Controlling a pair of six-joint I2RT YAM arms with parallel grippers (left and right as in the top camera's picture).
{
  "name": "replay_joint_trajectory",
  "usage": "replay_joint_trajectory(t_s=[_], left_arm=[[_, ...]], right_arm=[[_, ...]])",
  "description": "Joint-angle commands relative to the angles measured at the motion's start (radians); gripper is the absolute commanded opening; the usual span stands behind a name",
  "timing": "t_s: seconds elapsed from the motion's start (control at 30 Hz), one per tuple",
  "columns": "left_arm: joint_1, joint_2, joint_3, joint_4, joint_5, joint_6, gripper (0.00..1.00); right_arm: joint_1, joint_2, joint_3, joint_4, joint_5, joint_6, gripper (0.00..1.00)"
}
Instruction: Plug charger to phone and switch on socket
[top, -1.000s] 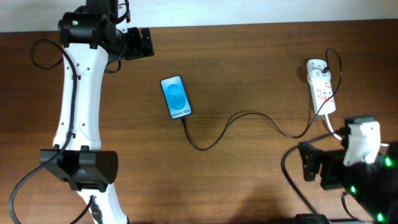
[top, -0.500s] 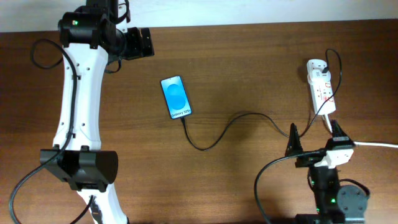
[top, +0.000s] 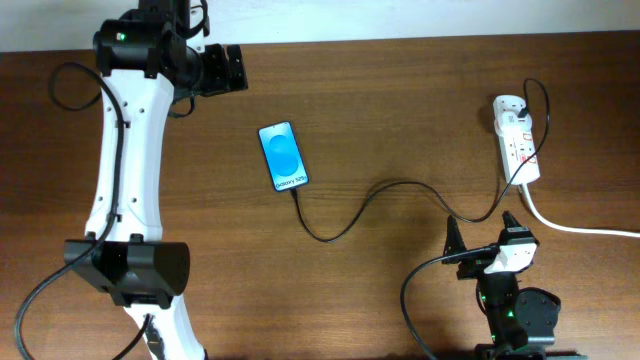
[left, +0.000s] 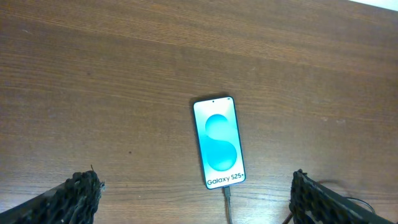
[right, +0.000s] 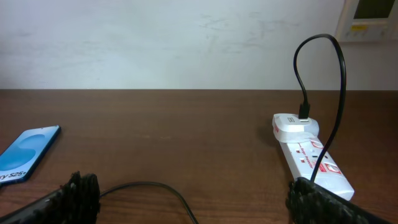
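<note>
The phone (top: 283, 156) lies flat on the wooden table, blue screen up, and shows in the left wrist view (left: 218, 142). The charger cable (top: 400, 184) runs from the phone's bottom edge, where its plug (left: 227, 194) sits, in loops to a white adapter (right: 295, 126) on the socket (top: 517, 140). My left gripper (top: 230, 69) is open and empty, held high behind the phone (left: 194, 190). My right gripper (top: 482, 230) is open and empty, raised above the table near the cable, just in front of the socket (right: 314, 158). The switch position cannot be told.
The socket's thick white cord (top: 580, 229) runs off the right edge of the table. The left arm's white links (top: 125, 160) span the left side. A pale wall (right: 186, 37) stands behind the table's far edge.
My right arm has swung from the lower right corner to the left and come down lower, uncovering the white cord. The left arm, phone and cable have not moved.
</note>
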Motion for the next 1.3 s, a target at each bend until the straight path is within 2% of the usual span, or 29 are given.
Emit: replay_joint_trajectory(t_s=[0.0, 0.37, 0.43, 0.5, 0.53, 0.63, 0.7, 0.77, 0.9, 0.97, 1.07, 1.27], left_arm=[[0.003, 0.003, -0.002, -0.001, -0.007, 0.005, 0.99], [0.002, 0.003, -0.002, -0.005, -0.013, 0.006, 0.99], [0.002, -0.063, -0.068, 0.079, -0.019, 0.018, 0.99], [0.003, -0.229, -0.288, 0.280, -0.018, 0.085, 0.99], [0.003, -0.364, -0.476, 0.427, -0.014, 0.158, 0.99], [0.005, -0.642, -0.858, 0.689, -0.014, 0.317, 0.99], [0.042, -0.857, -1.146, 0.868, 0.001, 0.358, 0.99], [0.061, -0.989, -1.331, 1.003, 0.001, 0.386, 0.99], [0.093, -1.397, -1.847, 1.340, 0.000, 0.462, 0.99], [0.093, -1.592, -2.030, 1.387, -0.008, 0.484, 0.99], [0.093, -1.816, -2.204, 1.388, -0.008, 0.499, 0.99], [0.093, -1.972, -2.309, 1.380, -0.008, 0.499, 0.99]], right_arm=[[0.005, -0.010, -0.005, -0.005, -0.006, 0.005, 0.99], [0.005, -0.010, -0.005, -0.005, -0.006, 0.005, 0.98], [0.005, -0.010, -0.005, -0.005, -0.006, 0.005, 0.98], [0.005, -0.010, -0.005, -0.005, -0.006, 0.005, 0.99], [0.005, -0.010, -0.005, -0.005, -0.006, 0.005, 0.98], [0.005, -0.010, -0.005, -0.005, -0.006, 0.005, 0.99], [0.005, -0.010, -0.005, -0.005, -0.006, 0.005, 0.99], [0.005, -0.010, -0.005, -0.005, -0.006, 0.005, 0.98], [0.005, -0.010, -0.005, -0.005, -0.006, 0.005, 0.98], [0.005, -0.010, -0.005, -0.005, -0.006, 0.005, 0.98], [0.005, -0.010, -0.005, -0.005, -0.006, 0.005, 0.98], [0.005, -0.010, -0.005, -0.005, -0.006, 0.005, 0.99]])
